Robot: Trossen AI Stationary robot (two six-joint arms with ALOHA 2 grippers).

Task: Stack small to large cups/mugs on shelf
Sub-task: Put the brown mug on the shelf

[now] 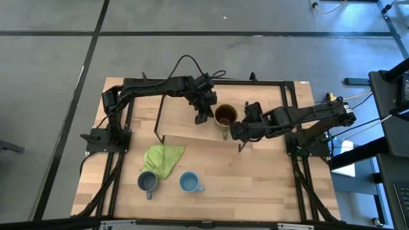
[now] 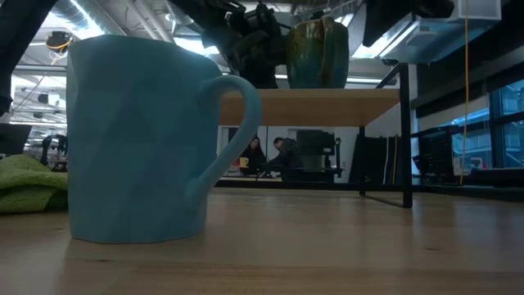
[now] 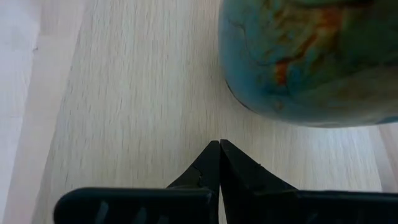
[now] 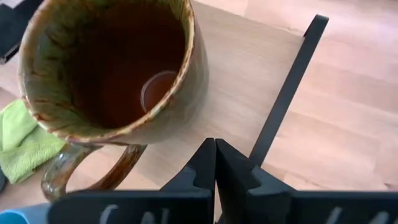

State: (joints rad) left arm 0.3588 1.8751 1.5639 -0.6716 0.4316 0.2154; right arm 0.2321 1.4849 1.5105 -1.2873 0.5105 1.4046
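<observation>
Now olive-brown mug [image 1: 225,115] on shelf [image 1: 182,118], between clenched left tool [image 1: 200,117], clenched right tool [image 1: 238,131]

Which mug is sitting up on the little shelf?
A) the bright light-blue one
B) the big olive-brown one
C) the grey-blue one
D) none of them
B: the olive-brown mug stands on the shelf, while the grey-blue mug and the light-blue mug sit down on the table.
</observation>
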